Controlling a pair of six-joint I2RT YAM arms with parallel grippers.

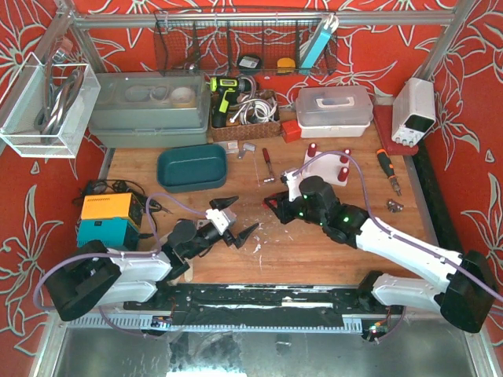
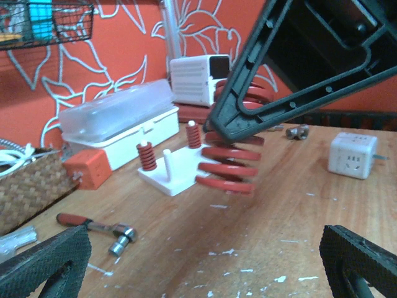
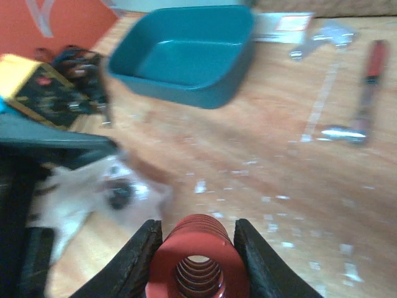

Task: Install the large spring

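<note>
The large red spring (image 3: 198, 264) is clamped between the black fingers (image 3: 133, 261) of my right gripper (image 3: 197, 248), its bore facing the camera. In the left wrist view the spring (image 2: 229, 164) hangs high above the wood, just in front of the white base plate (image 2: 170, 180). The plate carries small red springs (image 2: 147, 156) on posts and one bare white post (image 2: 167, 161). From above, my right gripper (image 1: 275, 206) is left of the plate (image 1: 324, 165). My left gripper (image 1: 234, 224) is open and empty, facing the spring; its pads (image 2: 43, 267) show at the bottom corners.
A teal tray (image 1: 191, 166) lies at the back left, a red-handled ratchet (image 1: 267, 165) between it and the plate. A white power cube (image 2: 352, 154), a screwdriver (image 1: 389, 169), a clear lidded box (image 1: 334, 106), a wicker basket (image 1: 244, 118) and an orange-teal box (image 1: 110, 220) stand around.
</note>
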